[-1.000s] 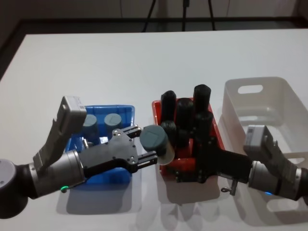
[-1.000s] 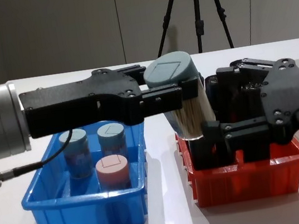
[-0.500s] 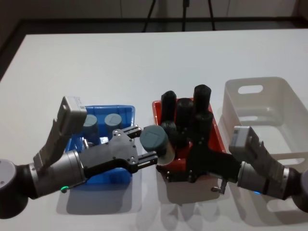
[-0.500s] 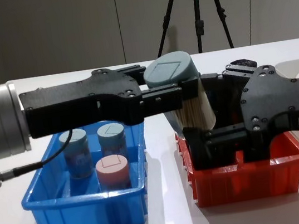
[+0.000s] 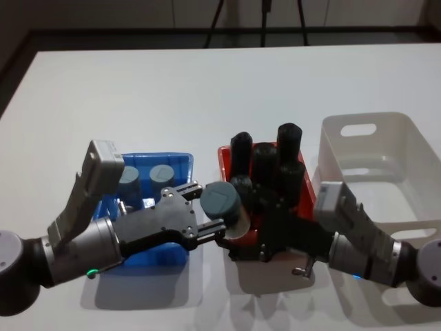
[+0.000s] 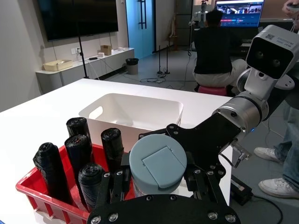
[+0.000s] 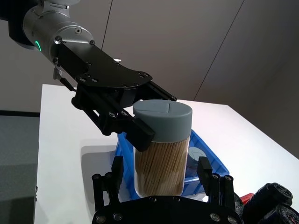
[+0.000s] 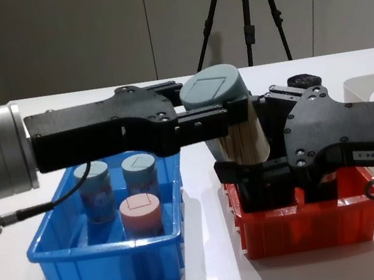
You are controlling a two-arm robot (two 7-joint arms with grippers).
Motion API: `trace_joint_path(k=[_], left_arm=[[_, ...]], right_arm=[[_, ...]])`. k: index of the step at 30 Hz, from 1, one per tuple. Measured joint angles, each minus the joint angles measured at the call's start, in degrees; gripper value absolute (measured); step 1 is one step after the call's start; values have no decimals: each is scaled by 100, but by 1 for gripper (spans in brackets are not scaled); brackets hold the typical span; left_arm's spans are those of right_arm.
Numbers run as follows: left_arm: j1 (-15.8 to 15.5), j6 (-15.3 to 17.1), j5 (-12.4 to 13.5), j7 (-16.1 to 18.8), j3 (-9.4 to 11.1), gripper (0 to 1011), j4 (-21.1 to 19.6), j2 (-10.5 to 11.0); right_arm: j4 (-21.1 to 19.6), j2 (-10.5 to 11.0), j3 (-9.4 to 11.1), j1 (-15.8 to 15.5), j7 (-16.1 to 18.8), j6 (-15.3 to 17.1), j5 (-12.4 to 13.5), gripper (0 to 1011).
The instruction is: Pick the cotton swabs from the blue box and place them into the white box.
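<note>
My left gripper (image 8: pixel 202 102) is shut on a cotton swab tub (image 8: pixel 229 116) with a grey-blue lid (image 5: pixel 220 200). It holds the tub tilted in the air between the blue box (image 8: pixel 72 266) and the red bin. My right gripper (image 7: pixel 160 175) is open. Its fingers (image 7: pixel 117 170) stand on either side of the tub's lower body (image 7: pixel 161 154), with a gap on each side. Three more swab tubs stand in the blue box: two grey-blue (image 8: pixel 97 188) (image 8: pixel 140 172) and one pink (image 8: pixel 140 214). The white box (image 5: pixel 413 138) sits at the far right.
A red bin (image 8: pixel 306 228) holding several tall black cylinders (image 5: pixel 265 162) stands between the blue and white boxes, right under my right arm. A tripod (image 8: pixel 245 11) stands behind the white table (image 5: pixel 172 89).
My right gripper has moved left from over the red bin, and its open fingers now flank the tub. The left gripper and the tub have stayed in place.
</note>
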Motion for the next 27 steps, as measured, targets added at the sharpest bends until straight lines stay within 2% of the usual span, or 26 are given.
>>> trace_joint_path(k=[11,27], left_arm=[[0,0,0,0,0,652,0,0],[0,0,0,0,0,652,0,0]], right_arm=[[109,-145,-87,97,-47,21,-112,1001],[181,-233,-154,149,-111,69,-255,1001]])
